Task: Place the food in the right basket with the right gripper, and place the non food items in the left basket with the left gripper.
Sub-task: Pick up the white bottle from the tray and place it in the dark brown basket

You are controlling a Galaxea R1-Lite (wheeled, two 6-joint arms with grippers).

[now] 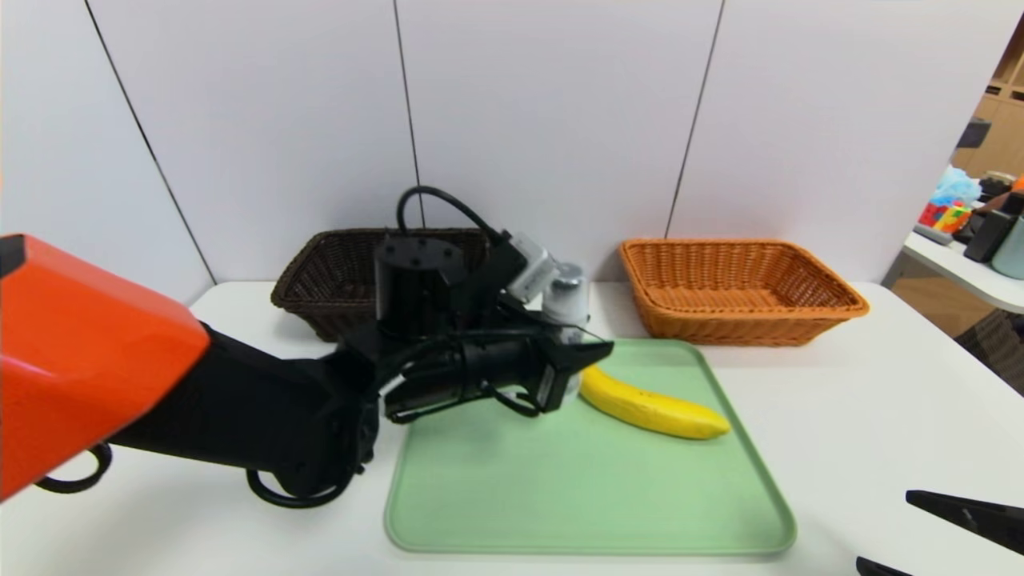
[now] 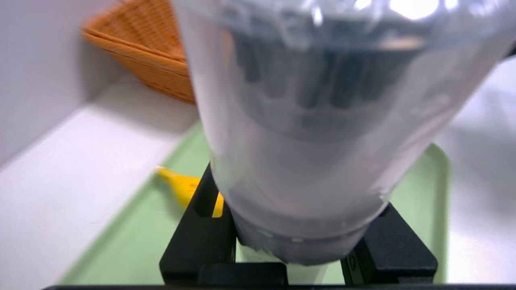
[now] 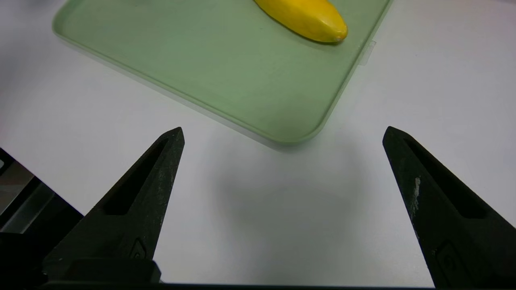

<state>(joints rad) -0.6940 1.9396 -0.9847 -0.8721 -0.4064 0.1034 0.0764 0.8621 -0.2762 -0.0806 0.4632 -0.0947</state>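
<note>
Over the green tray, the left hand grips a clear plastic cup beside the banana; the right hand waits open above the bench.

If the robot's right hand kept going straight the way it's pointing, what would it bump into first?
Probably the near right corner of the flat green tray, which lies ahead between the open right gripper's fingertips, or the white tabletop just short of it; the height is hard to judge.

No txt, nos. or signs legible
</note>
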